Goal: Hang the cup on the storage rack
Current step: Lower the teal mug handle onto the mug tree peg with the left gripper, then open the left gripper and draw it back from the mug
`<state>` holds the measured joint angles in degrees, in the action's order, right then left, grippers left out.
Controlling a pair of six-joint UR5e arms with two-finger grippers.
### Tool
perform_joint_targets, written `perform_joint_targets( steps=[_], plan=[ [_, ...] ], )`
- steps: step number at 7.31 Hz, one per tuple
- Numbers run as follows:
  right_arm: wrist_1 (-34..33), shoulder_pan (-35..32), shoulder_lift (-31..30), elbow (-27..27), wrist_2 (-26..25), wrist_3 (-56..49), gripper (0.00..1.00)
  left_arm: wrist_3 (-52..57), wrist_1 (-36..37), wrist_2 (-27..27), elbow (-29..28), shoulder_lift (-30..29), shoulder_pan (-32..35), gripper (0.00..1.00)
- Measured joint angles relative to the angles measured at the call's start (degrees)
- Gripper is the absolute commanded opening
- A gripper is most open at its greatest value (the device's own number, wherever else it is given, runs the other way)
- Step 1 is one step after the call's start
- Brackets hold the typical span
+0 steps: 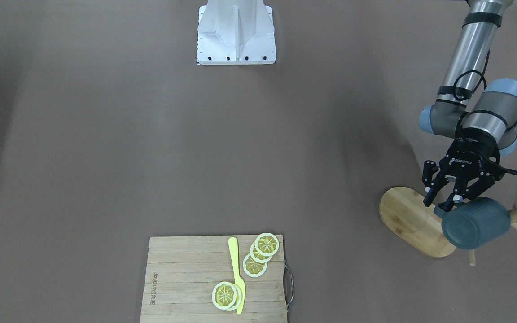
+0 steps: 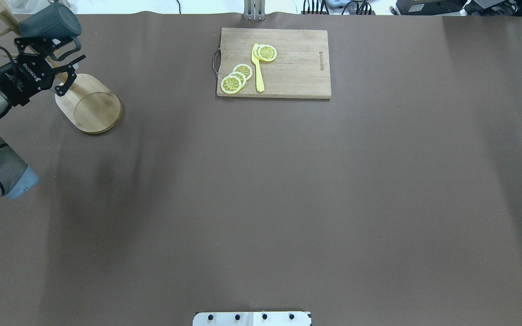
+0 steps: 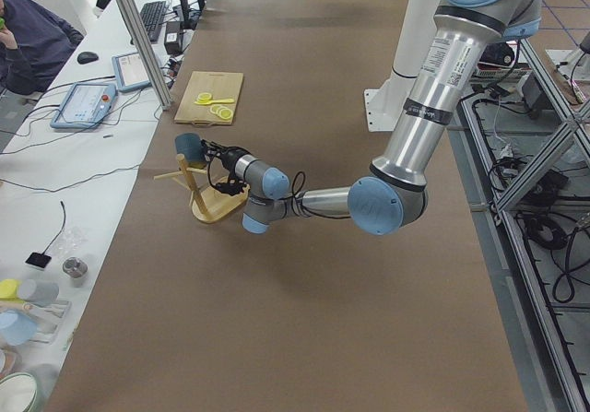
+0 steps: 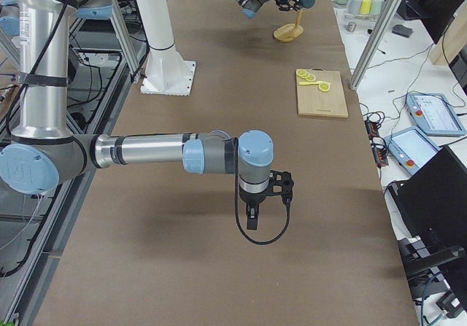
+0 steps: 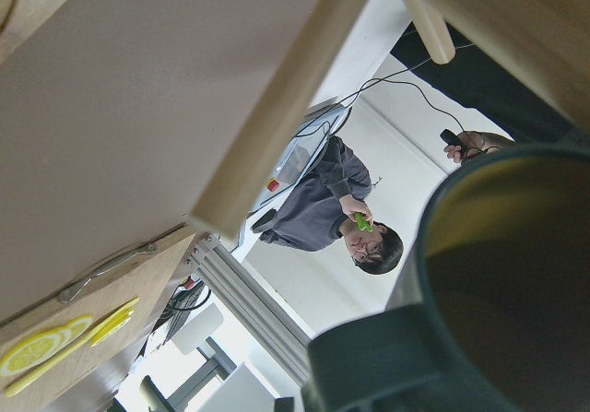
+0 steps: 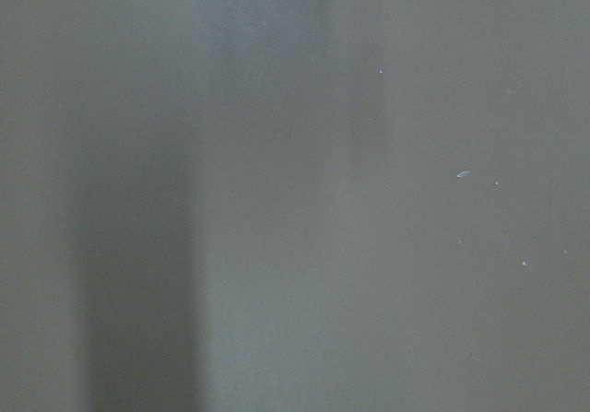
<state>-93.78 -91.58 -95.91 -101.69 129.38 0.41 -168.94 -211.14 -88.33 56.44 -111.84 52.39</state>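
Evidently, the cup (image 1: 476, 223) hangs on a peg of the storage rack (image 1: 409, 220).
Left gripper (image 1: 449, 199): fingers spread beside the cup's handle, seemingly not clasping it. Right gripper (image 4: 252, 216): low above the table (image 1: 106, 134); finger state cannot be told.

Silver tubes (image 1: 469, 49), pale-blue joint caps (image 1: 507, 85), black ROBOTIQ end effector (image 2: 70, 74), black cable (image 1: 469, 80).

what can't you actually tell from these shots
- Whether the cup hangs by its handle on a peg of the rack: in the front view the cup's body and the left hand cover it; overhead, the frame's top edge cuts the rack.
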Motion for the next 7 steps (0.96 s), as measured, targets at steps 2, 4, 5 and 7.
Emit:
perform_joint_targets(
  steps=[2,4,5,7],
  plan=[
    [0.0,0.0,0.1,0.0,0.0,0.0,1.0,0.0,-1.3,0.0,0.6,0.4,0.0,0.99],
    [0.0,0.0,0.1,0.0,0.0,0.0,1.0,0.7,-2.6,-0.1,2.6,1.8,-0.1,0.99],
    [0.0,0.0,0.1,0.1,0.0,0.0,1.0,1.5,-2.8,-0.1,4.6,3.1,-0.1,0.99],
    [0.0,0.0,0.1,0.3,0.0,-0.1,1.0,2.1,-3.9,0.0,8.7,5.7,-0.1,0.99]
  ],
)
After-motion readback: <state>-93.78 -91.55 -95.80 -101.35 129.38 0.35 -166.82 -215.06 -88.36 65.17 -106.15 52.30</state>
